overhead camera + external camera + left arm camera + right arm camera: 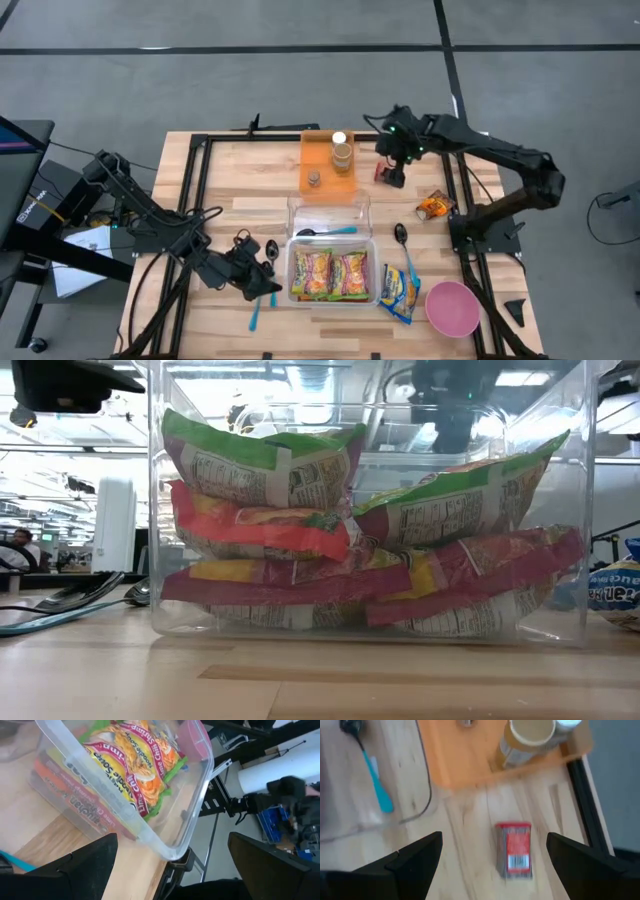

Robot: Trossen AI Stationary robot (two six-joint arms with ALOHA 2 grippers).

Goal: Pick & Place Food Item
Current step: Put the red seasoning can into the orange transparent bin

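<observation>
Near the tabletop's front edge, the clear bin [332,275] already holds noodle packets [331,272]; the left gripper [262,277] waits beside it, fingers wide. Farther back, the right gripper [392,172] hovers wide, empty, above the small red box [515,850], apparently lining up a grasp.

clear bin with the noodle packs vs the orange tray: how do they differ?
The clear plastic bin is see-through with tall walls; the flat orange tray is opaque and shallow. The bin sits near the table's front edge, the tray at the back. The bin holds two stacks of bright noodle soup packets; the tray holds a tan jar and a small round item. Both are rectangular, rest on the wooden table, and neither hand touches them.
</observation>
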